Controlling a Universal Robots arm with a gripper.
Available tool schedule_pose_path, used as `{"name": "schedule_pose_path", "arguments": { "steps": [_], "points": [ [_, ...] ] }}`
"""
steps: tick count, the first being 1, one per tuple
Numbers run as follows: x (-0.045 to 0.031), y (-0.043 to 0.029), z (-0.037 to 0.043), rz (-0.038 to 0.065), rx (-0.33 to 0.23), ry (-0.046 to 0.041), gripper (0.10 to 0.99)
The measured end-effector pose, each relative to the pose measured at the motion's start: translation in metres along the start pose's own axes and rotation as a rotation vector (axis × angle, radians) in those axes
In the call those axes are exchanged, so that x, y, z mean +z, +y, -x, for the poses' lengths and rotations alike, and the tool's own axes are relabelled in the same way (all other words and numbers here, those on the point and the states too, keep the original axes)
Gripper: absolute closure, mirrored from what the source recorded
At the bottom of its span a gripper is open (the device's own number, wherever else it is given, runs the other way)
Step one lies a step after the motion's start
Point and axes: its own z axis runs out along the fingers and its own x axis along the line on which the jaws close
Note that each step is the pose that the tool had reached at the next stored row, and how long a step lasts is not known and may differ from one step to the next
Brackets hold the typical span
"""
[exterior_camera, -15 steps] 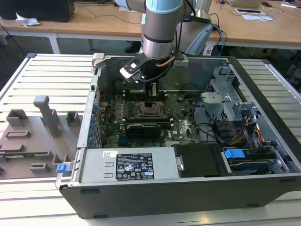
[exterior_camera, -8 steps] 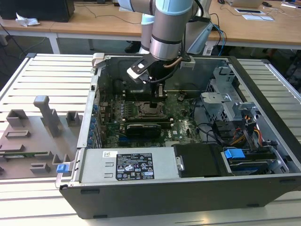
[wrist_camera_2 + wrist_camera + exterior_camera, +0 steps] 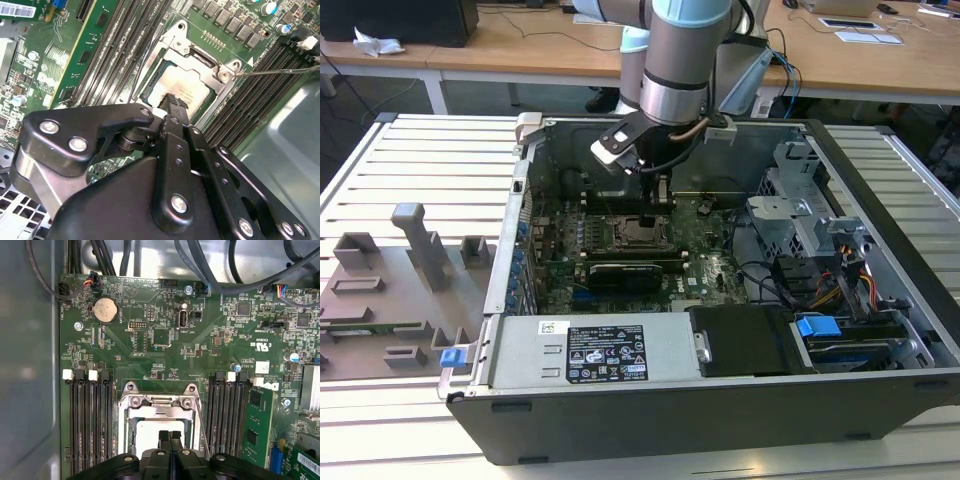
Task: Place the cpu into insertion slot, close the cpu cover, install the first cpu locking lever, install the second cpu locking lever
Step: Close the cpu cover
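The cpu [image 3: 150, 432] lies pale and flat in the insertion slot [image 3: 638, 232] on the green board. The silvery cpu cover [image 3: 157, 401] lies down around it, and the chip [image 3: 187, 82] shows through its window. My gripper [image 3: 170, 435] hangs just above the chip's near edge with its black fingers pressed together and nothing between them. In the second wrist view my gripper [image 3: 174, 101] points at the socket rim. A thin wire locking lever [image 3: 280, 71] sticks out from the socket corner. Another lever [image 3: 201, 425] runs along the cover's side. In the exterior view my gripper [image 3: 658, 205] is inside the open computer case.
Black memory slots [image 3: 90, 420] flank the socket on both sides, and one holds a green memory stick [image 3: 256, 425]. Cables [image 3: 220, 270] cross the case's far side. The grey case wall [image 3: 280, 145] stands close. A power supply box [image 3: 590, 350] and a drive cage [image 3: 800, 220] fill the case. A grey fixture [image 3: 410, 270] lies outside.
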Motion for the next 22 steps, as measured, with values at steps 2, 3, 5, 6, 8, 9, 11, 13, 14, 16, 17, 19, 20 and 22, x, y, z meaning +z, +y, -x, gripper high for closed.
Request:
{"name": "schedule_pose_path", "arguments": {
  "steps": [2,3,5,6,8,9,11,13,14,16,17,19,20,22],
  "points": [
    [-0.0022,-0.0001,0.0001,0.0,0.0,0.0,0.98],
    [-0.0035,-0.0002,0.0002,0.0,0.0,0.0,0.98],
    [-0.0067,-0.0004,0.0004,0.0,0.0,0.0,0.98],
    [-0.0075,-0.0005,0.0004,0.0,0.0,0.0,0.98],
    [-0.0099,-0.0006,0.0006,0.0,0.0,0.0,0.98],
    [-0.0107,-0.0007,0.0006,0.0,0.0,0.0,0.98],
    [-0.0132,-0.0008,0.0008,0.0,0.0,-0.0001,0.98],
    [-0.0158,-0.0009,0.0009,0.0,0.0,-0.0002,0.98],
    [-0.0167,-0.001,0.001,0.0,0.0,-0.0001,0.98],
    [-0.0194,-0.0011,0.0011,0.0,0.0,-0.0003,0.98],
    [-0.021,-0.0012,0.0012,0.0,0.0,-0.0003,0.98],
    [-0.0232,-0.0012,0.0014,0.0,0.0,-0.0003,0.98],
    [-0.0249,-0.0012,0.0015,0.0,0.0,-0.0003,0.98],
    [-0.0294,-0.0015,0.0018,0.0,0.0,-0.0007,0.98]
  ]
}}
